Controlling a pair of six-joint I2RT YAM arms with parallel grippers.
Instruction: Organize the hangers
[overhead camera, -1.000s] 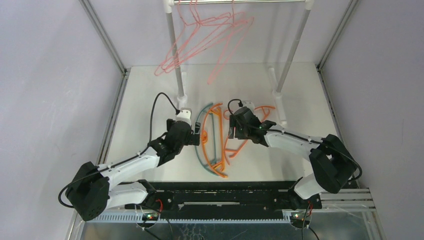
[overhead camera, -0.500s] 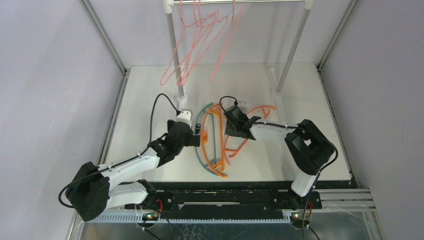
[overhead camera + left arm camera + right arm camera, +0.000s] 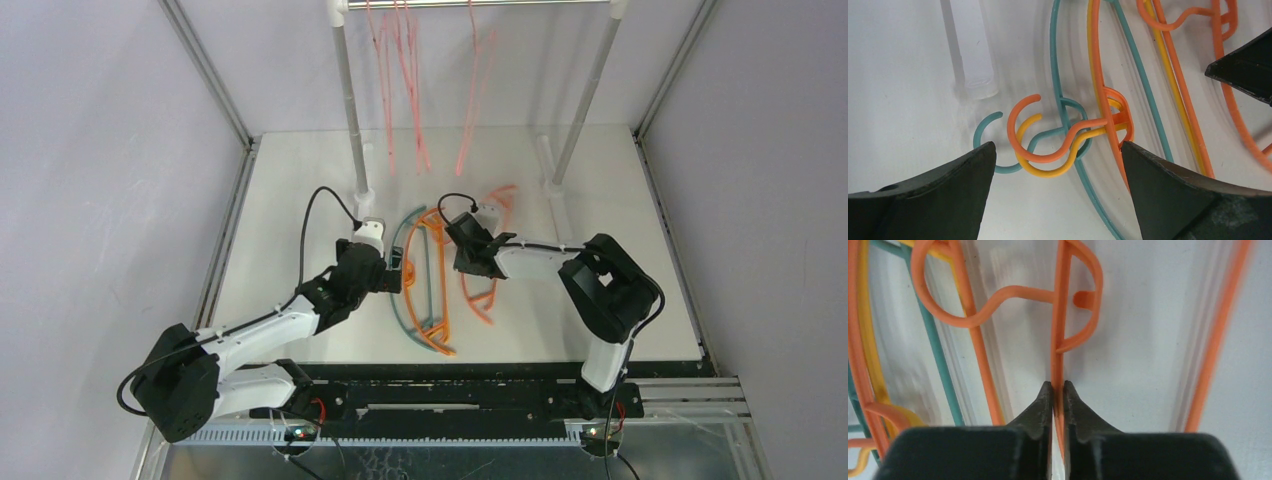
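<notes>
Several thin pink hangers [image 3: 402,90] hang on the rack's bar at the back. On the table lies a pile of a teal hanger [image 3: 1060,95], an orange one [image 3: 1098,75] and a yellow one [image 3: 1048,172], their hooks overlapping. My left gripper [image 3: 1055,152] [image 3: 397,272] hovers open over those hooks, one finger on each side. My right gripper [image 3: 1058,388] [image 3: 466,268] is shut on the curved shoulder of another orange hanger [image 3: 1060,315] [image 3: 478,300], just below its hook end.
The white-poled rack [image 3: 349,110] stands at the back of the table, its feet resting on the surface [image 3: 973,60]. The right gripper's dark finger [image 3: 1248,65] shows at the edge of the left wrist view. Grey walls close in both sides.
My right gripper has closed on the orange hanger and turned it towards the pile. The right arm's elbow has swung left. The pink hangers have swung to hang edge-on.
</notes>
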